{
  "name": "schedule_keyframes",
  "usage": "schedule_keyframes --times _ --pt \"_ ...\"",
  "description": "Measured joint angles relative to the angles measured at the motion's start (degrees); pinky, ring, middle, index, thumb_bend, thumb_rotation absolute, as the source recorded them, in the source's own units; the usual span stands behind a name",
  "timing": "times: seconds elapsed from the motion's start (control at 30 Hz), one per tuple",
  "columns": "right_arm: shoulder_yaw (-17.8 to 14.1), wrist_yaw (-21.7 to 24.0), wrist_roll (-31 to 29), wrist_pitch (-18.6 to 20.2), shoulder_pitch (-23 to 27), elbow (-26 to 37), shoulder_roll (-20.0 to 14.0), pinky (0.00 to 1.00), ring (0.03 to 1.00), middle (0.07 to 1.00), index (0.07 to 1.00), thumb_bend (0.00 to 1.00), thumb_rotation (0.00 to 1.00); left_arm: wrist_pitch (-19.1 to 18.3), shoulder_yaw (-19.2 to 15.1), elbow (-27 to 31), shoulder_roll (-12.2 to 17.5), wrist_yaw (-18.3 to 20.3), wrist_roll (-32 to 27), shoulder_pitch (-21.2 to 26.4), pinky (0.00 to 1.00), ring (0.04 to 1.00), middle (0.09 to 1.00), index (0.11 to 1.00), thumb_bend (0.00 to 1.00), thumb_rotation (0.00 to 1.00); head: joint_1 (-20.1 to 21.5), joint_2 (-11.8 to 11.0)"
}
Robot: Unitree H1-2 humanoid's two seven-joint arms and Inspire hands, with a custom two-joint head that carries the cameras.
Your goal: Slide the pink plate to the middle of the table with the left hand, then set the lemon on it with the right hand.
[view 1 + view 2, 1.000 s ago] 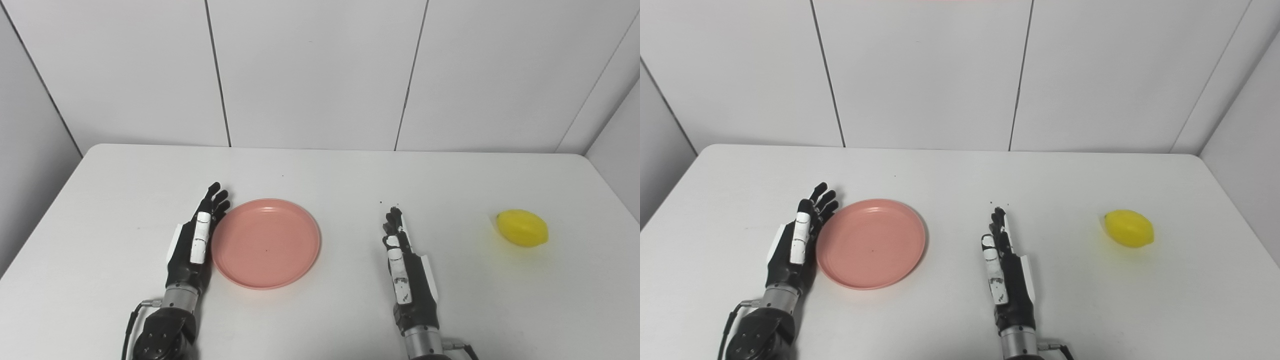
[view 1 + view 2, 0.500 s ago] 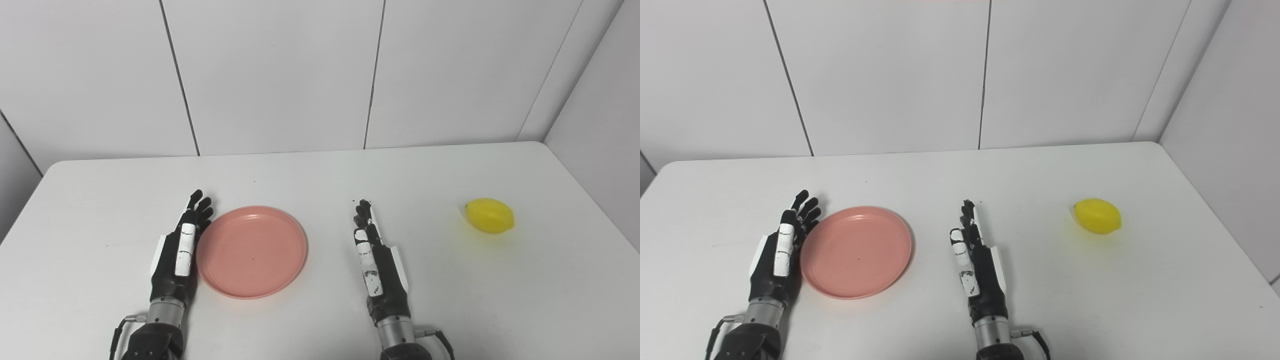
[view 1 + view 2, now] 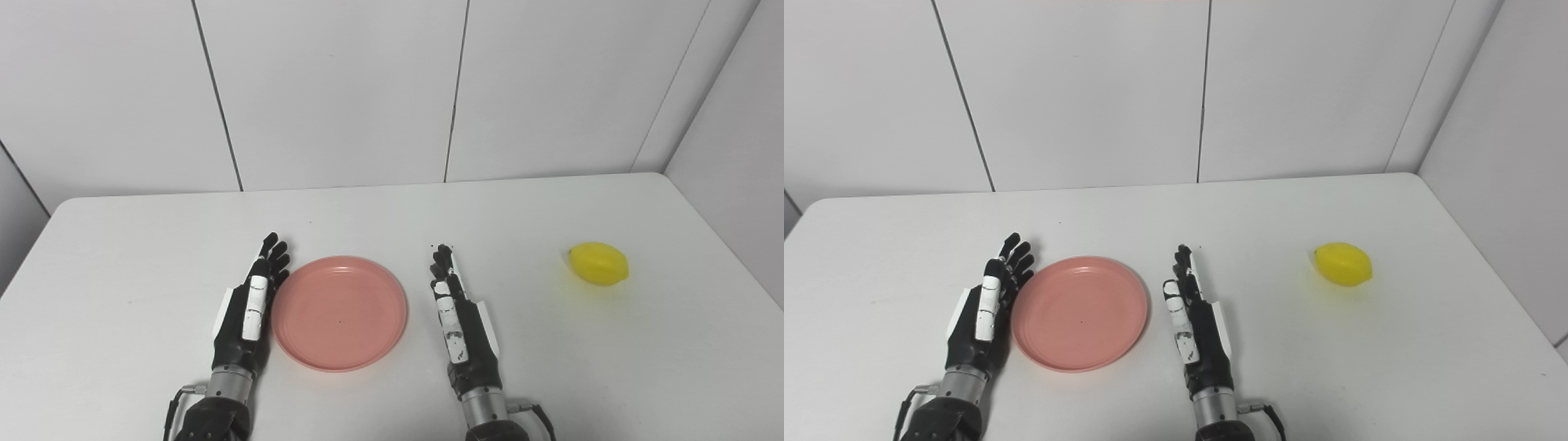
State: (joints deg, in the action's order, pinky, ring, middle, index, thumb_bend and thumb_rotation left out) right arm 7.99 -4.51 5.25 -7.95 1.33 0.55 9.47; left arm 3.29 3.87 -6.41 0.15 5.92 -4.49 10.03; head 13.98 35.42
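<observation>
A pink plate (image 3: 340, 312) lies flat against the outstretched fingers (image 3: 274, 260) of the empty left hand (image 3: 248, 312). The right hand (image 3: 458, 318), also spread and empty, rests just beyond its right rim. The plate looks light, stiff and slippery; push its edge.

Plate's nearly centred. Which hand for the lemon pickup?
Right. The right hand lies open on the white table, between the round pink plate and the yellow lemon. The left hand sits against the plate's far side, with the plate in its way.
</observation>
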Motion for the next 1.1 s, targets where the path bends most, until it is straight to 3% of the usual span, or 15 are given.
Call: schedule_keyframes --times 0.2,0.3,0.43,0.77,0.9,0.97,1.0,1.03,1.1 --pt "-0.22 1.23 -0.78 0.14 -0.59 1.26 -1.42 1.00 1.000 1.000 1.000 0.65 1.00 0.64 0.93 0.00 -1.22 -0.03 0.98 -0.39 0.98 0.968 0.970 0.968 0.69 1.00 -5.01 0.79" --pt "-0.64 2.62 -2.10 2.29 -1.86 3.07 -3.19 1.00 1.000 1.000 1.000 0.69 1.00 1.59 1.34 -0.37 -1.66 -0.29 1.99 -0.38 0.97 0.969 0.973 0.970 0.70 1.00 -7.47 1.06" --pt "-1.40 2.83 -2.34 5.19 -2.94 4.89 -4.89 1.00 1.000 1.000 1.000 0.73 1.00 2.47 1.84 -0.80 -2.09 -0.59 3.38 -0.38 0.98 0.971 0.973 0.969 0.71 1.00 -8.01 1.23" --pt "-2.51 2.45 -1.74 5.35 -2.85 5.79 -5.19 1.00 1.000 1.000 0.997 0.70 1.00 2.56 2.01 -0.79 -3.33 -1.00 4.69 -0.43 0.97 0.972 0.973 0.971 0.71 1.00 -7.22 2.81" --pt "-4.25 -0.05 3.28 5.33 -2.22 6.37 -5.95 1.00 0.981 0.955 0.945 0.73 1.00 2.56 2.01 -0.73 -3.41 -1.21 5.38 -0.37 0.97 0.975 0.978 0.977 0.69 1.00 -7.22 3.17" --pt "-5.02 -1.41 6.98 5.35 -1.61 6.73 -6.69 0.95 0.948 0.930 0.922 0.74 1.00 2.56 1.99 -0.73 -3.41 -1.20 5.39 -0.34 0.97 0.975 0.980 0.979 0.69 1.00 -7.04 3.34" --pt "-5.23 -1.77 9.03 5.57 -1.44 7.53 -7.60 0.92 0.937 0.919 0.912 0.75 0.95 2.56 1.97 -0.73 -3.42 -1.19 5.34 -0.33 0.97 0.973 0.978 0.978 0.69 1.00 -6.52 3.43" --pt "-5.31 -1.75 10.49 5.80 -1.35 8.69 -8.48 0.88 0.918 0.907 0.896 0.74 0.83 2.56 1.95 -0.72 -3.43 -1.17 5.22 -0.33 0.96 0.968 0.976 0.977 0.69 1.00 -6.34 3.43" --pt "-5.61 -1.45 11.94 5.88 -0.87 10.41 -9.99 0.84 0.899 0.893 0.883 0.75 0.69 2.54 1.93 -0.70 -3.40 -1.15 5.11 -0.34 0.96 0.966 0.975 0.975 0.69 1.00 -5.73 3.43"
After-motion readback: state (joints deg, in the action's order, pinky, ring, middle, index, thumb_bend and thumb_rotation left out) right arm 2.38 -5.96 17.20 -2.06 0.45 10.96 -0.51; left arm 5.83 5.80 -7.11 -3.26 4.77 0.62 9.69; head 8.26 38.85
